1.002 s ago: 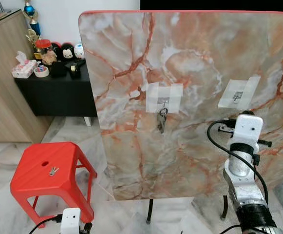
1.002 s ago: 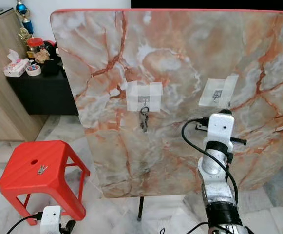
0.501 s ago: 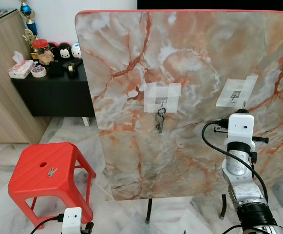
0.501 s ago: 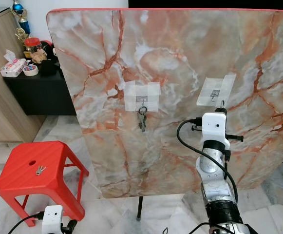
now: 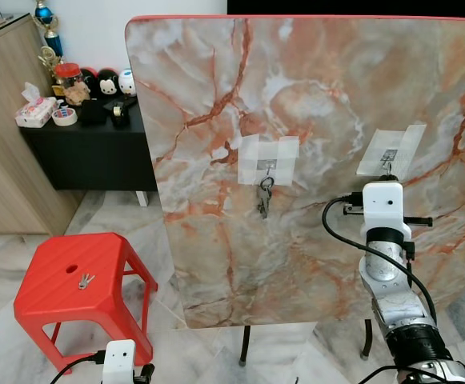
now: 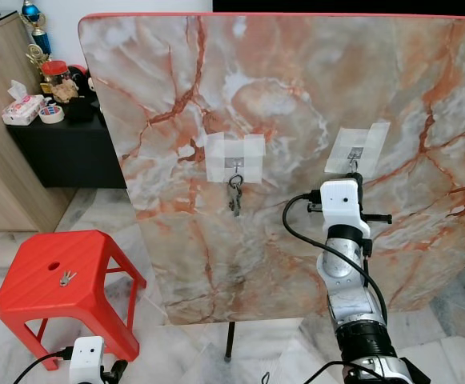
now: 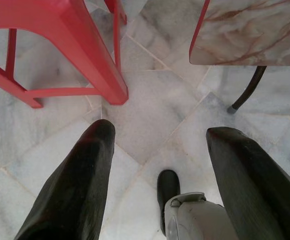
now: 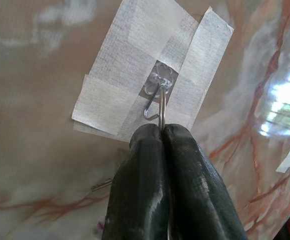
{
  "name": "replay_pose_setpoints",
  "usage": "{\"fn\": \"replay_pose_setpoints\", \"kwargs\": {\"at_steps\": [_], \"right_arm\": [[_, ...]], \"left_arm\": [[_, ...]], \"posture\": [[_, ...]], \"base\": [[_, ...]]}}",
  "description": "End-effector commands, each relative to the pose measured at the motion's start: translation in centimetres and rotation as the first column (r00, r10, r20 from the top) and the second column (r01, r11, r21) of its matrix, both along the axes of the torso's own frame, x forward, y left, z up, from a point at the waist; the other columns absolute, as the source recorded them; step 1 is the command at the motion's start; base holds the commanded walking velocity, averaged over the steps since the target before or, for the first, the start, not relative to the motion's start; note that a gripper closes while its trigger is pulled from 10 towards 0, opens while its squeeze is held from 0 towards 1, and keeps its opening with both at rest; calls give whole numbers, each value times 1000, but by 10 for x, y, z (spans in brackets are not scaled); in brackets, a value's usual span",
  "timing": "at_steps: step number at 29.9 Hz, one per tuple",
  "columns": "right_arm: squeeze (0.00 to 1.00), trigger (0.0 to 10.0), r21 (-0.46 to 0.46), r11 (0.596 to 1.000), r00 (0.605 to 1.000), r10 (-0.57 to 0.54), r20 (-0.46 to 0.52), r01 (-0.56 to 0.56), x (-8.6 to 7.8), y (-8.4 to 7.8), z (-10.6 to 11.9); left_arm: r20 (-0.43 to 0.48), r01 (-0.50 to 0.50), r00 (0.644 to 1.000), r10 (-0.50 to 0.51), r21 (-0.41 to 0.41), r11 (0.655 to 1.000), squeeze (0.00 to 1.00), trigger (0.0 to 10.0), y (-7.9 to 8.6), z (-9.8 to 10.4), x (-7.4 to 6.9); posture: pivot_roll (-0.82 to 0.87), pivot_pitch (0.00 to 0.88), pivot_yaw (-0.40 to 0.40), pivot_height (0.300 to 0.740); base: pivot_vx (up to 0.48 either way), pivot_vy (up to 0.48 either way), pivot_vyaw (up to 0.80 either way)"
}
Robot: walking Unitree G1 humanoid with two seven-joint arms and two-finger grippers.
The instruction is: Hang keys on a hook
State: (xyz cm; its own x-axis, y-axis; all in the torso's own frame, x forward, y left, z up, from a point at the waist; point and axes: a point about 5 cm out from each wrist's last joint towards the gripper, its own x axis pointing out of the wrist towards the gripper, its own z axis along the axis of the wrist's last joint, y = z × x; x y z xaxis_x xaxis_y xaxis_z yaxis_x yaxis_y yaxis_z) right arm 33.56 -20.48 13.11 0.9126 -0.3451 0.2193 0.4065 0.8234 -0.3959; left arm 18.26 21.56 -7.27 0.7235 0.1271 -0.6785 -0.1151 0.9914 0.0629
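The right claw [image 8: 162, 131] is squeezed tight on a thin metal key ring [image 8: 161, 107]. The ring pokes up from between the two black fingers [image 8: 137, 190] and touches the little hook [image 8: 152, 107] that is taped to the marble board [image 5: 312, 96]. The keys themselves are hidden under the fingers, so I cannot tell how they hang.

Here is what could go wrong. The ring looks like it sits beside the hook's tip, and I cannot tell if it is over the tip. If the claw lets go too soon, the keys could fall to the floor. If the arm pushes too hard, the tape [image 8: 115, 95] could peel and the hook could come off.

The right arm [image 5: 386, 264] reaches up and forward, and its wrist stands almost straight up under the taped hook on the board's right side. The left claw [image 7: 157, 175] hangs low with its fingers wide apart and holds nothing. It points down at the tiled floor [image 7: 149, 115], near a leg of the red stool [image 5: 76, 280].

Another bunch of keys [image 5: 263, 198] hangs on a hook in the middle of the board. One more small bunch of keys lies on top of the stool.
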Motion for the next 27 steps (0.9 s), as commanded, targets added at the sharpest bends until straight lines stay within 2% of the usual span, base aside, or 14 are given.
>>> {"fn": "replay_pose_setpoints", "kwargs": {"at_steps": [1, 27], "right_arm": [[0, 10000, -18, 1000, 1000, -6, 4, 6, 4, -1, 5], [0, 10000, -16, 1000, 1000, -6, 0, 6, 11, -3, 8]], "left_arm": [[-7, 3, 1000, -3, -1, 1000, 0, 10000, -2, -1, -1], [-5, -7, 1000, 7, -5, 1000, 0, 10000, -2, -1, -2]], "posture": [[60, 0, -44, 740], [62, 0, -51, 740]], "base": [[0, 0, 0], [0, 0, 0]]}}
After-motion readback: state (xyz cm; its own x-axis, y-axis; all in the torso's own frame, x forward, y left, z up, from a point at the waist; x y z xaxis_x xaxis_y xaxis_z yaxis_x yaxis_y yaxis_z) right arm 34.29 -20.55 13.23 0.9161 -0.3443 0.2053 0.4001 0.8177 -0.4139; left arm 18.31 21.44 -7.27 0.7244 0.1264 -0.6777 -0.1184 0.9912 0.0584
